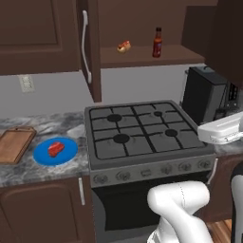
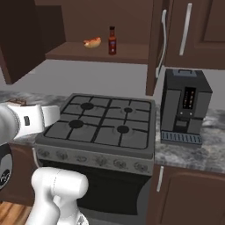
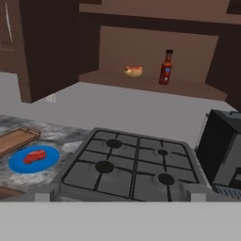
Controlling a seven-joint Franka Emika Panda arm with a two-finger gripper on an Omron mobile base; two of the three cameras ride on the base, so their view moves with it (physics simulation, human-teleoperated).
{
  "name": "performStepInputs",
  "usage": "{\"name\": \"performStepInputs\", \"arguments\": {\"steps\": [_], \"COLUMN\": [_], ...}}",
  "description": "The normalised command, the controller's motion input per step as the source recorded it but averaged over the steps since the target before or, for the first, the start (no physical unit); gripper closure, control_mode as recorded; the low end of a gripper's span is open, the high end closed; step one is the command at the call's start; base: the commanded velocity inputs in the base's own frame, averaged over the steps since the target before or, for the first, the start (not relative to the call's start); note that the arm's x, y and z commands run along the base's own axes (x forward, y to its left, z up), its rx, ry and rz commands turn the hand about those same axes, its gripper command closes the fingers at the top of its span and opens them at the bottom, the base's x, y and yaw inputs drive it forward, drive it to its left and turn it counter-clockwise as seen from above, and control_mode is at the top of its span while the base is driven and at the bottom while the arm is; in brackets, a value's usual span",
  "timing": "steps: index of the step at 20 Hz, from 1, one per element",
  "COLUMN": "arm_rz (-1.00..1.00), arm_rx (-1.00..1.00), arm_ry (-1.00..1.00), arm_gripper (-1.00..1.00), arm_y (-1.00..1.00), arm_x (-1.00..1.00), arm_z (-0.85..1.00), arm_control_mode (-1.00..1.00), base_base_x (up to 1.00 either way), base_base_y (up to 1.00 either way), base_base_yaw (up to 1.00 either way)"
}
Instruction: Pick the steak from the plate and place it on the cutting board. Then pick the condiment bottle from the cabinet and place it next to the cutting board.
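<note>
The red steak (image 1: 55, 148) (image 3: 35, 156) lies on the blue plate (image 1: 42, 156) (image 3: 19, 165) on the counter left of the stove. The wooden cutting board (image 1: 14, 144) (image 3: 16, 140) sits just left of the plate with nothing on it. The condiment bottle (image 1: 157, 42) (image 2: 112, 40) (image 3: 165, 67) stands upright on the shelf of the open cabinet (image 1: 142, 58). My gripper (image 3: 120, 197) hangs open and holds nothing, back over the stove's front right, far from the steak and the bottle.
A hot dog in a bun (image 1: 124, 46) (image 3: 133, 71) lies on the shelf left of the bottle. The gas stove (image 1: 142, 133) fills the middle. A black coffee machine (image 2: 184, 105) stands on the right counter. The open cabinet door (image 1: 90, 47) juts out above the stove's left edge.
</note>
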Motion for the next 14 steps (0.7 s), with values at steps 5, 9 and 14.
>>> {"name": "performStepInputs", "arguments": {"steps": [5,9,14], "arm_rz": [0.0,0.0,0.0], "arm_rx": [0.0,0.0,0.0], "arm_ry": [0.0,0.0,0.0], "arm_gripper": [-1.0,-1.0,-1.0], "arm_y": [0.0,0.0,0.0], "arm_x": [0.0,0.0,0.0], "arm_z": [0.0,0.0,0.0], "arm_control_mode": [1.0,1.0,1.0], "base_base_x": [-0.42,-0.43,-0.22], "base_base_y": [0.0,0.0,0.26], "base_base_yaw": [0.0,0.0,0.0]}}
